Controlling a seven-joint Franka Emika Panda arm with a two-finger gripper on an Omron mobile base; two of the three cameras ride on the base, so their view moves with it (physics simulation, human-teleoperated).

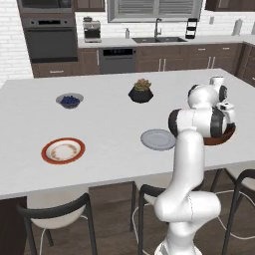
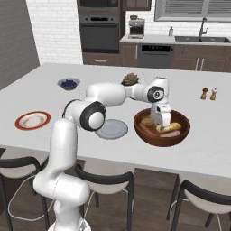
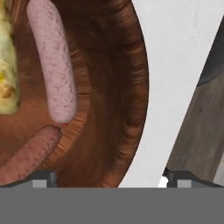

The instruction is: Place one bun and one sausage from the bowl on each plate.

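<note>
You have the gripper (image 2: 161, 121) hanging just above the bowl (image 2: 149, 134), jaws spread wide and holding nothing; that makes sense, since nothing has been picked yet and wide jaws can straddle a sausage or bun. The bowl sits on the island counter (image 1: 109, 119) near its front edge, at about 3 o'clock from the grey plate (image 2: 111, 129), so the first carry looks short. In the hand view the bowl's ribbed inner wall curves past, with a pale pink sausage (image 3: 53, 65) lying lengthwise and a browner sausage (image 3: 28, 155) touching its lower end, toward 7 o'clock. A yellowish bun (image 3: 8, 74) shows at the 9 o'clock edge. The jaws seem to stand off to the bowl's rim side rather than over either sausage, so I judge you must shift toward 10 o'clock in that view before descending.

Count what you can see: two sausages for certain, two plates, and buns I cannot count surely, since the gripper hides part of the bowl; the right base view shows at least two bready shapes. The red-rimmed plate (image 1: 63, 150) lies well apart, at 9 o'clock from the grey one. Both plates look bare of buns and sausages, so all four placements remain
</note>
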